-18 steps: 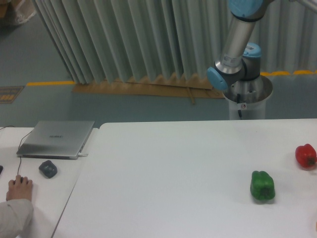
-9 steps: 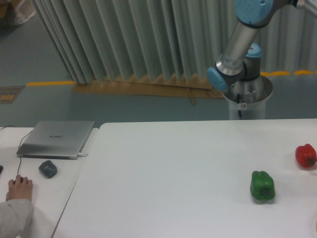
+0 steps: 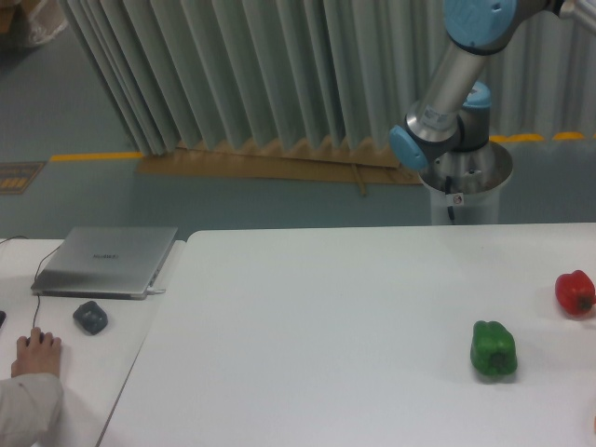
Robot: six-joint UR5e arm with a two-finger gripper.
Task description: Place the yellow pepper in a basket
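- The white table [image 3: 326,317] fills the lower part of the view; its back edge runs straight across behind the peppers, and its left edge slants down toward the bottom of the frame beside a second, lower desk [image 3: 84,372].
- A wide stretch of bare tabletop lies between that left edge and the peppers on the right.
- The robot arm [image 3: 452,93] rises from a round base [image 3: 466,186] behind the table's back edge and leaves the frame at the top right corner; the pincer is out of the frame, so whether it is spread or pressed together cannot be told.
- A closed laptop [image 3: 107,261] lies on the desk, close to the table's left edge.
- The green pepper [image 3: 494,349] stands on the table toward the right.
- The red pepper [image 3: 575,292] sits close to the right edge of the frame, well apart from the green one.
- A person's hand [image 3: 37,354] rests on the desk at the lower left, near a small dark object [image 3: 90,317].
- The yellow pepper is nowhere in the frame, nor is a basket; only a pale sliver [image 3: 593,424] shows at the lower right edge, too little to name.
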